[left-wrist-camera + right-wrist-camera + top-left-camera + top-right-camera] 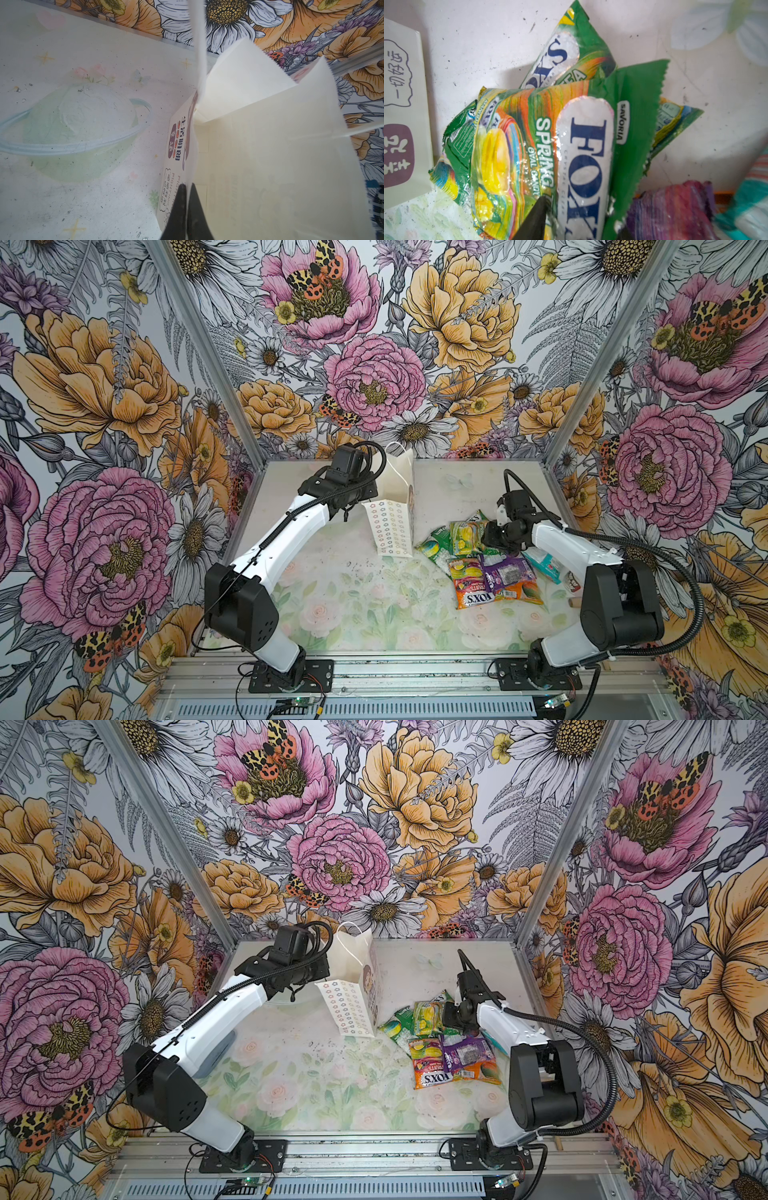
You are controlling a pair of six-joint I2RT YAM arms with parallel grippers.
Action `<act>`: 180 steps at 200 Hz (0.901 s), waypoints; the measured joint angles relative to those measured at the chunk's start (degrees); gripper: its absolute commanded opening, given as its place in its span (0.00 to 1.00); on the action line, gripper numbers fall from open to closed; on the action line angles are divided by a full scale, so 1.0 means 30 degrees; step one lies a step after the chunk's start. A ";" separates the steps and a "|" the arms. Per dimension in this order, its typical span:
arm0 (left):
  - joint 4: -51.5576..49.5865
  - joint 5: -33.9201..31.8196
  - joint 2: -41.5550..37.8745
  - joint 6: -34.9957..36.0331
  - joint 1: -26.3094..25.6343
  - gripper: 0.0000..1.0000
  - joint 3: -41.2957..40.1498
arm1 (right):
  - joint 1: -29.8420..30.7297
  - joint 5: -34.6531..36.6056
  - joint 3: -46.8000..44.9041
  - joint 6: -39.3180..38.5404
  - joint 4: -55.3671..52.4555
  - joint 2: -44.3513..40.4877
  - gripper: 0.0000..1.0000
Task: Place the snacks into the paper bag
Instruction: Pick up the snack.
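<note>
The white paper bag stands upright at the back of the table with its mouth open. My left gripper is shut on the bag's side wall at the rim. The snacks lie in a pile to the right of the bag: a yellow-green FOX'S packet, green packets, an orange-red one, a purple one and a teal one. My right gripper is closing on the yellow-green packet, one finger on each side.
A wooden mallet handle pokes out beside the right arm's elbow. Metal frame posts and floral walls enclose the table on three sides. The pale floral mat spreads in front of the bag.
</note>
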 measured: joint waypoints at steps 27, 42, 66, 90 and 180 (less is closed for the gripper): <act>0.0044 0.0000 -0.0007 0.0000 0.0000 0.00 -0.0007 | -0.0168 -0.0357 -0.0015 0.0029 0.0117 -0.0073 0.05; 0.0080 0.0000 -0.0007 0.0000 0.0000 0.00 -0.0007 | -0.0175 -0.0546 -0.0015 0.0204 0.0226 -0.0197 0.00; 0.0153 0.0000 -0.0044 -0.0015 0.0000 0.00 -0.0087 | -0.0204 -0.0707 -0.0015 0.0124 0.0226 -0.0459 0.00; 0.0248 -0.0007 -0.0291 -0.0029 0.0000 0.00 -0.0291 | -0.0270 -0.0882 -0.0015 0.0131 0.0153 -0.0874 0.00; 0.0393 -0.0823 -0.0794 -0.0510 -0.0401 0.00 -0.0772 | -0.0423 -0.2186 -0.0015 0.0138 -0.0036 -0.2820 0.00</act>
